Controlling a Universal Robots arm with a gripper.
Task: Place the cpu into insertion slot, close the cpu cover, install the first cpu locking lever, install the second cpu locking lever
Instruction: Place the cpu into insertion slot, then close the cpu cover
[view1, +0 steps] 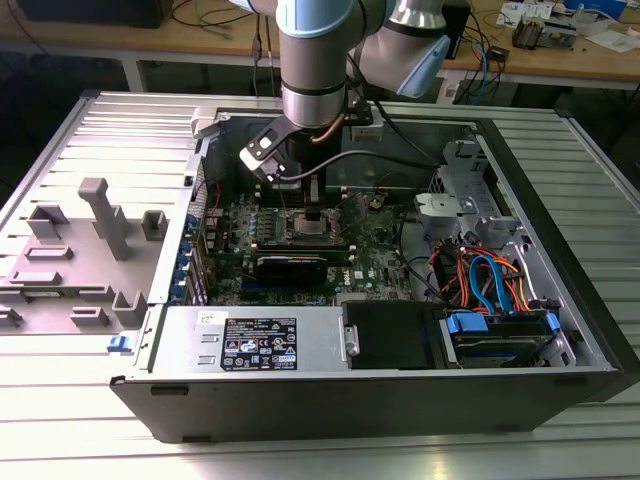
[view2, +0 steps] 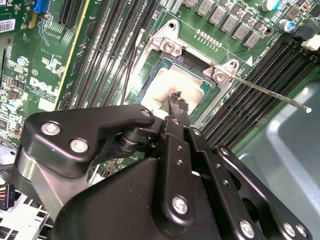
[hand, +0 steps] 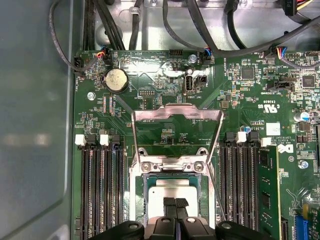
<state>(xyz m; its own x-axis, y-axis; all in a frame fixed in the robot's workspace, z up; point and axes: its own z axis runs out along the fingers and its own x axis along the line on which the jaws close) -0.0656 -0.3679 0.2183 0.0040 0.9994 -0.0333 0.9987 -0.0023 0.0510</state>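
Plainly the claw (hand: 175, 202), clenched on nothing, sits directly over the cpu (hand: 161, 189) lying in the insertion slot (hand: 140, 197); the cpu cover (hand: 177, 111) stands open beyond.

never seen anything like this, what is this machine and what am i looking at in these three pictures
This is one robot arm with a two-fingered hand, reaching into an open computer case that lies on a metal table. The exterior view is from a camera off the arm and takes in the whole scene. Both wrist views are from cameras riding near the hand, looking at the green motherboard. There the silvery cpu lies in the insertion slot, and the hand's shut fingertips sit just at its top, seemingly holding nothing. The cpu cover, a thin metal frame, is flipped open, away from the slot.
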